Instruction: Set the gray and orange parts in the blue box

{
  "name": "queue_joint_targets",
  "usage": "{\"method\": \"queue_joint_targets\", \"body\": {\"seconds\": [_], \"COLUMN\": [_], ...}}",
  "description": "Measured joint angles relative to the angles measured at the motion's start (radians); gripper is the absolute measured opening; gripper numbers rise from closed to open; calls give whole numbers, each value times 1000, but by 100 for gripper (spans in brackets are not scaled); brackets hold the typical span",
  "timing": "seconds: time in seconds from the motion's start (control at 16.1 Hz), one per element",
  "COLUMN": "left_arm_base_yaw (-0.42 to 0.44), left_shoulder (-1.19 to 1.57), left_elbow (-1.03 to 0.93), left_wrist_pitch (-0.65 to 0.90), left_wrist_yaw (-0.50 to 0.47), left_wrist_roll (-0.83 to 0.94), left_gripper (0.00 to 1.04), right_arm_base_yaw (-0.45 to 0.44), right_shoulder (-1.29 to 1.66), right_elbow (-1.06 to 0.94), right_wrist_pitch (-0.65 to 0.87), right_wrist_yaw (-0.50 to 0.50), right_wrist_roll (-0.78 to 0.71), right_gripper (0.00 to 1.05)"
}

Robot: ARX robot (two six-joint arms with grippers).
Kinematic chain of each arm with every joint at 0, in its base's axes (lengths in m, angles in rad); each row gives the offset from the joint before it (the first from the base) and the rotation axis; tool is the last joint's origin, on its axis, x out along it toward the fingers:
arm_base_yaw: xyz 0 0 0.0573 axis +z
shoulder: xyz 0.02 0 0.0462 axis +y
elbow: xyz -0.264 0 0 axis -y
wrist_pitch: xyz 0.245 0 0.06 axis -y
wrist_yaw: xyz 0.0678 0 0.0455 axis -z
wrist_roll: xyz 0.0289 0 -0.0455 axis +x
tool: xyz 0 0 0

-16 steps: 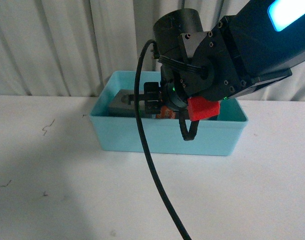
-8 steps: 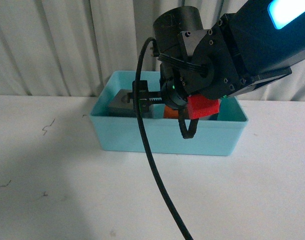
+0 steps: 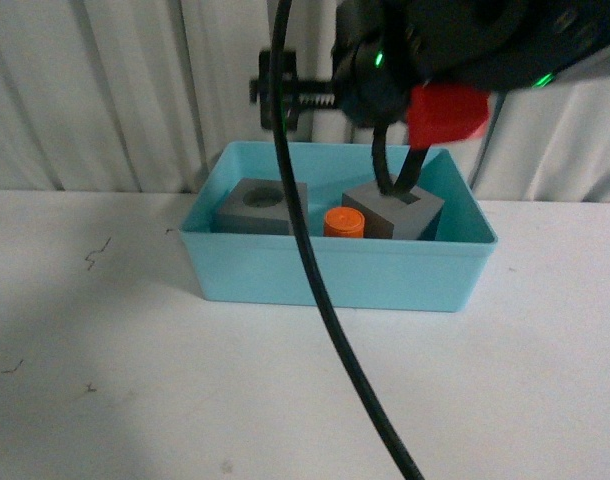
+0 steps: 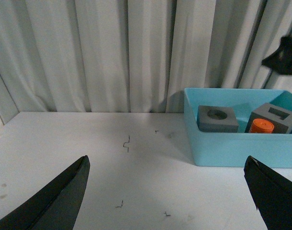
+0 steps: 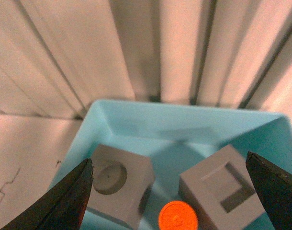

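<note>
The blue box (image 3: 335,262) stands on the white table near the curtain. Inside it are a gray cube with a round recess (image 3: 265,205), a gray cube with a rectangular slot (image 3: 395,212) and, between them, the upright orange cylinder (image 3: 343,222). My right gripper (image 3: 285,97) hangs open above the box. In its wrist view the right gripper (image 5: 169,160) looks down on the recessed cube (image 5: 118,179), the slotted cube (image 5: 222,191) and the cylinder (image 5: 178,216), holding nothing. My left gripper (image 4: 166,160) is open and empty over bare table, well to the side of the box (image 4: 222,148).
A black cable (image 3: 315,280) from the right arm hangs down across the front of the box. White curtains (image 4: 112,52) close off the back. The table (image 4: 112,182) carries a few small dark scuffs.
The right gripper opened and rose out of the box to above its back rim. The orange cylinder stays in the box between the two cubes.
</note>
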Motion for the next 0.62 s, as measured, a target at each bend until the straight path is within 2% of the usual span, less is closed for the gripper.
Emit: {"method": "queue_joint_targets", "body": {"seconds": [0.12,0.31,0.37,0.5,0.62], "left_arm_base_yaw": [0,0,0,0,0], "left_shoulder": [0,0,0,0,0], "left_elbow": [0,0,0,0,0], "left_wrist_pitch": [0,0,0,0,0], "left_wrist_yaw": [0,0,0,0,0], "left_wrist_roll": [0,0,0,0,0], "left_gripper": [98,98,98,98,98], "right_arm_base_yaw": [-6,-4,34,176,278], "right_shoulder": [-207,-565,-703,-900,-930], "right_elbow": [-157,-510,-636,-789,-809], "right_wrist_pitch": [39,-21,-92,-253,-420], "right_wrist_yaw": [58,233,332,487,591], "right_wrist_roll": [-17,11,47,157,349], "right_gripper": [98,98,98,98,98]}}
